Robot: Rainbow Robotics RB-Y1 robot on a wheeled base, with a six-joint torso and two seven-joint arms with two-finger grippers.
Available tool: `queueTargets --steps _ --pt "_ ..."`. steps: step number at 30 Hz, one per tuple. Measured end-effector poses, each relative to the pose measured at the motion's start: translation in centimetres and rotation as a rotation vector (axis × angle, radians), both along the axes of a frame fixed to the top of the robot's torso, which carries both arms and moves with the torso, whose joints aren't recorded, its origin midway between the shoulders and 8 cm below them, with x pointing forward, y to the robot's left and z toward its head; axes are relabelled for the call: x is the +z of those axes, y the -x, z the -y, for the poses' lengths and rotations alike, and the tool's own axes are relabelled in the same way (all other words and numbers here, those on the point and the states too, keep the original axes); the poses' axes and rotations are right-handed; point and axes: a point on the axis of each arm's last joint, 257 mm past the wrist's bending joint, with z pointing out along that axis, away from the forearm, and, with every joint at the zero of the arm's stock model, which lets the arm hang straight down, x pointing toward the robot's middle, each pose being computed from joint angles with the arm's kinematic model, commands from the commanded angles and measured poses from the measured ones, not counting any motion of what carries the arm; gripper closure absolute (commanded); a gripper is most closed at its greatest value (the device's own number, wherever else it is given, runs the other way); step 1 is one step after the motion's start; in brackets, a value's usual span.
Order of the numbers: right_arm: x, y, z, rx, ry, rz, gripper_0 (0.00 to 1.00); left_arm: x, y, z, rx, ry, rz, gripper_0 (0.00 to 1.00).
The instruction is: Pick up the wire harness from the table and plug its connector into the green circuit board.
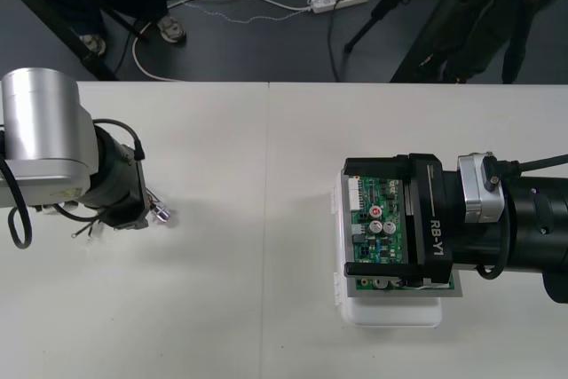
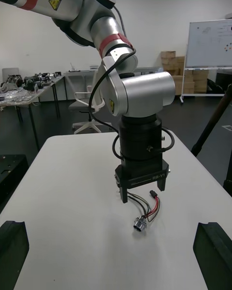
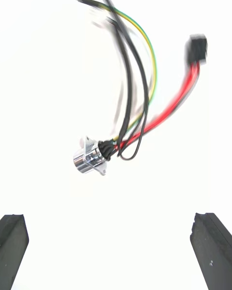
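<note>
Red-wired harness (image 3: 125, 125) on worktop (image 1: 266, 264), just under empty left hand (image 2: 142, 191), spread wide, right hand (image 1: 351, 217) open over green circuit board (image 1: 390, 206)

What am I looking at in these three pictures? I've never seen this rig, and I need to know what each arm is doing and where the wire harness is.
This is a robot with two arms, each ending in a two-finger gripper. The front view looks down on the table. Each wrist view comes from a camera on that arm's wrist. The left gripper hangs over the wire harness with its fingers open, holding nothing. The harness lies on the table: thin wires, a round metal socket and a small black plug. The right gripper, also open, is over the green circuit board on its white base, with a finger along each side. The plug is not in the board.
</note>
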Motion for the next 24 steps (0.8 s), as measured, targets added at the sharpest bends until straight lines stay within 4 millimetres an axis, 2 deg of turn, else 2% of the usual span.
queueTargets --steps 4,7,14,24 --pt "0.1 0.1 0.0 0.002 -0.003 -0.001 0.00 -0.8 -0.5 1.1 -0.251 -0.118 0.015 0.01" --pt "0.0 0.1 0.0 0.002 -0.003 -0.002 0.00 -1.2 -0.9 1.6 -0.358 -0.173 0.028 0.01" --pt "0.1 0.2 0.0 0.003 -0.007 -0.005 0.00 -2.4 -1.8 1.4 -0.426 -0.243 0.054 0.01" --pt "0.0 0.3 0.1 0.003 -0.010 -0.010 0.00 -5.5 -1.1 1.3 -0.531 -0.338 0.036 0.01"
